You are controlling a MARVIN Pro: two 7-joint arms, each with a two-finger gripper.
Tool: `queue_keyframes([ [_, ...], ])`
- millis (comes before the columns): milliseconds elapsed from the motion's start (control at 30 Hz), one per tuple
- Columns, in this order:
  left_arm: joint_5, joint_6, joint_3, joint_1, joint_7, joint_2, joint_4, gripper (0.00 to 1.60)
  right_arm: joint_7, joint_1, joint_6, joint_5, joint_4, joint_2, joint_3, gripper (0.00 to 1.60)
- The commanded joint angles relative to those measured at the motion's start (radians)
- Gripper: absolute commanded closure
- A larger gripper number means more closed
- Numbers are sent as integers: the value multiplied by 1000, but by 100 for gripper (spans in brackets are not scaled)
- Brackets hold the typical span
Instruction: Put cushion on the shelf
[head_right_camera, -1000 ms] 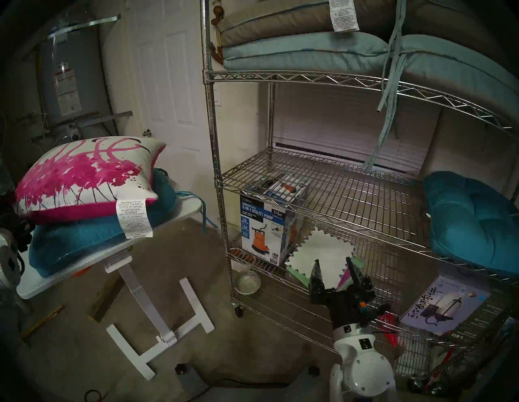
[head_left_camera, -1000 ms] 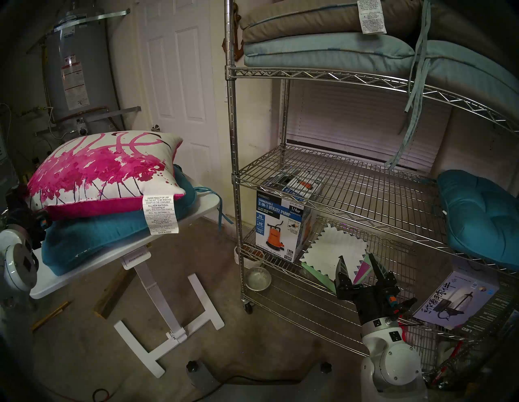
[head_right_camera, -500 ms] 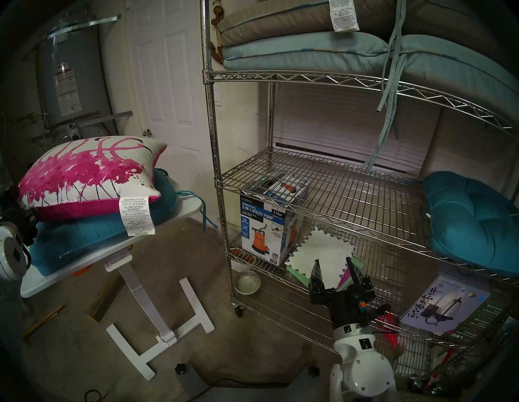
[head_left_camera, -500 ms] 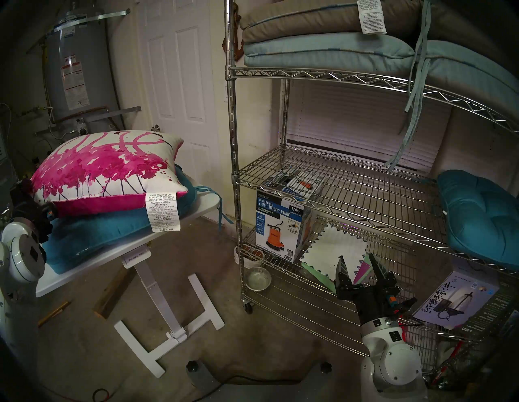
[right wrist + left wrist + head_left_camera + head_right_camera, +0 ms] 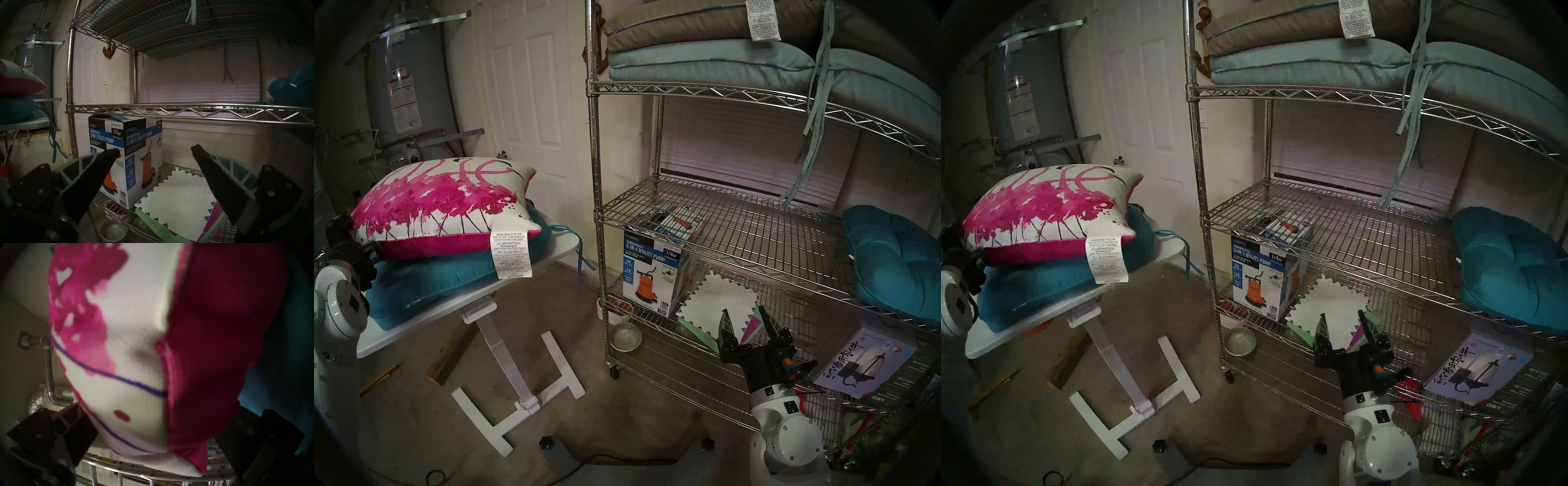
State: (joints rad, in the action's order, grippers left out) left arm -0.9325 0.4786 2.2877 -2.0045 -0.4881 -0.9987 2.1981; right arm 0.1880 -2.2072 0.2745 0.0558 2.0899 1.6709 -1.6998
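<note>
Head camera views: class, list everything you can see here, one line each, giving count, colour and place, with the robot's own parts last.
cushion: one, white with magenta splashes, atop a teal cushion on the table.
teal cushions: two, one on the table, one on the shelf's middle tier.
table: one, white, left.
shelf: one, chrome wire, right.
flat pads: taupe and pale blue, stacked on the upper tier.
pump box: one, blue and white, lower tier.
bowl: one, metal, on the shelf's bottom tier.
water heater: one, grey, back left.
left gripper: open around the cushion's corner.
right gripper: open, before the lower tier.
</note>
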Motion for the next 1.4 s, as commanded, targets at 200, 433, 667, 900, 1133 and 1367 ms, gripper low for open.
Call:
queue_keyframes([
  [200, -6, -8, 4, 11, 3, 15, 16, 0, -10, -1, 209, 222, 7, -42, 92, 0],
  [433, -7, -9, 3, 12, 2, 14, 15, 0, -46, 46, 305, 329, -14, -60, 127, 0],
  [667, -9, -10, 3, 14, 0, 12, 15, 0, -88, 120, 427, 469, -55, -89, 170, 0],
  [900, -11, -11, 3, 16, -2, 11, 15, 0, -118, 193, 544, 591, -68, -117, 202, 0],
  [1133, -12, -12, 3, 17, -3, 10, 15, 0, -150, 258, 625, 689, -84, -127, 227, 0],
  [1367, -14, -14, 3, 18, -4, 9, 15, 0, -181, 329, 685, 774, -108, -124, 270, 0],
])
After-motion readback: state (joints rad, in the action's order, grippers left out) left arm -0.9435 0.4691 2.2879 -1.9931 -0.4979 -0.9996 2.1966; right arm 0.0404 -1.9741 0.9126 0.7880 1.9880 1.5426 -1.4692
